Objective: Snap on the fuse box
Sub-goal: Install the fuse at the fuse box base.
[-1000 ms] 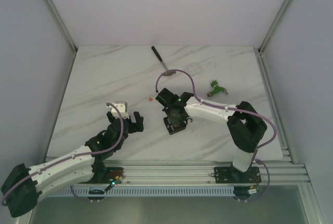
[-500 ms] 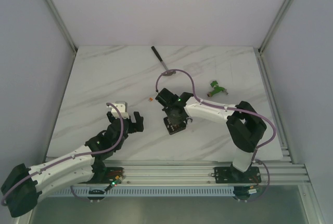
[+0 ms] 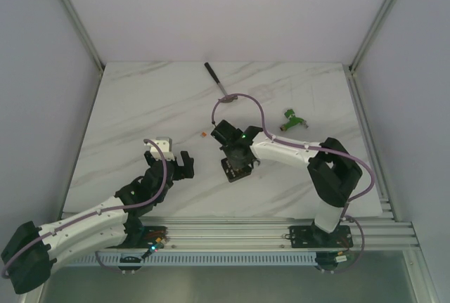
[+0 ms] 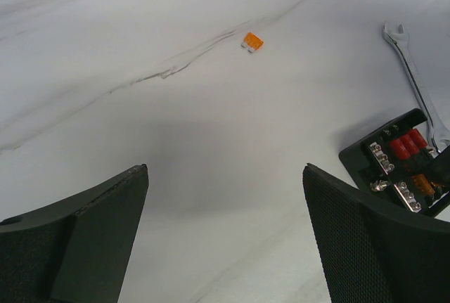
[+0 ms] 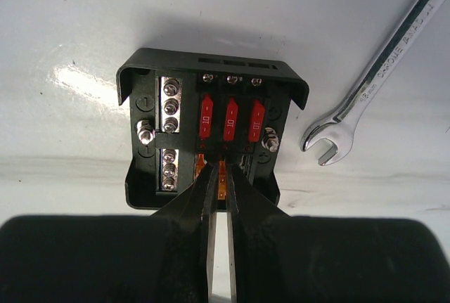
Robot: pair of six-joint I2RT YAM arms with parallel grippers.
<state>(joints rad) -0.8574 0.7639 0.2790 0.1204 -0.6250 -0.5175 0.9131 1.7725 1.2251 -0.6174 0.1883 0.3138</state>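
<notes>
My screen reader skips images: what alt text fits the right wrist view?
The right gripper, nearly shut, seems to pinch an orange fuse in the near row of the open fuse box, below three red fuses. A wrench lies beside the box on the table.

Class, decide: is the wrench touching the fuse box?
Apart. The right wrist view shows bare table between the wrench head and the fuse box wall.

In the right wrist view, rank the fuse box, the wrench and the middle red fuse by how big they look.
1. fuse box, largest.
2. wrench, though its handle runs off the picture's edge.
3. middle red fuse, smallest.
</notes>
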